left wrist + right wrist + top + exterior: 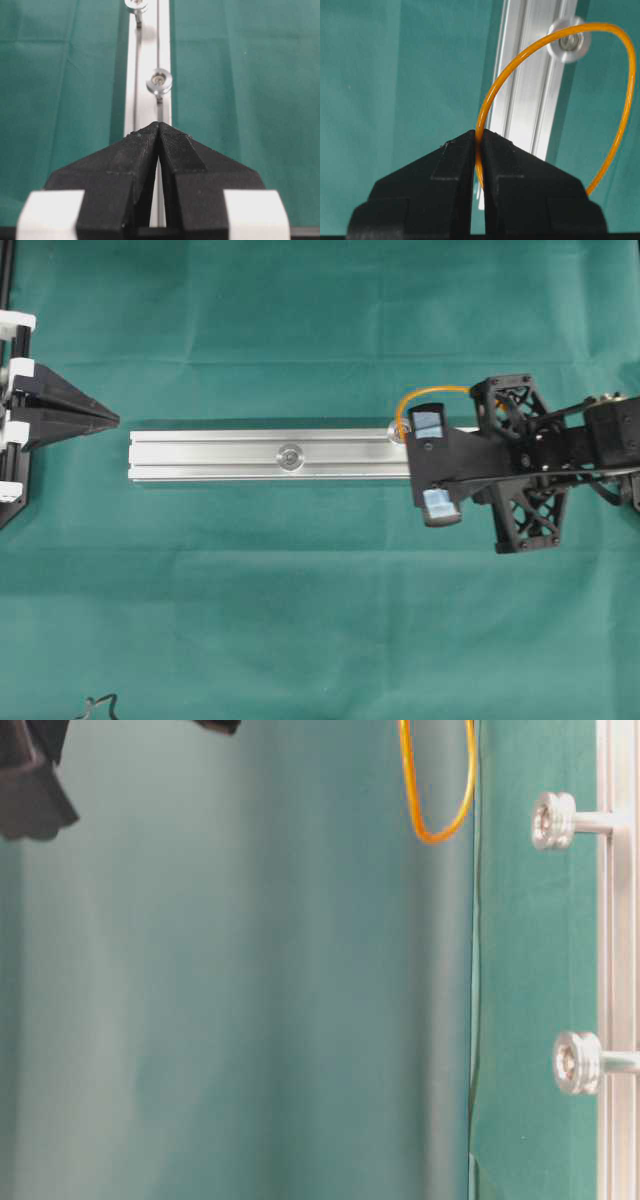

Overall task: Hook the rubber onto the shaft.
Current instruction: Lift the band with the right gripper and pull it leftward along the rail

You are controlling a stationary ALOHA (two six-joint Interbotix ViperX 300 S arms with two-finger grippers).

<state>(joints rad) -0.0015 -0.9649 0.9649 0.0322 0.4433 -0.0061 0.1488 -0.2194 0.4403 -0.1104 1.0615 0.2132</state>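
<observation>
Clearly the right gripper (478,136) pinched the rubber (520,55) between closed fingers, so the loop hung free over the shaft (568,40) at upper right, probably ready for hooking. At far left, the left gripper (112,420) rested closed and empty. Whether the loop touched the shaft was hard to tell.

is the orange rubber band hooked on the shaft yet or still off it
Off. The rubber band hangs pinched in the right gripper, and in the table-level view its loop ends short of the nearer shaft.
</observation>
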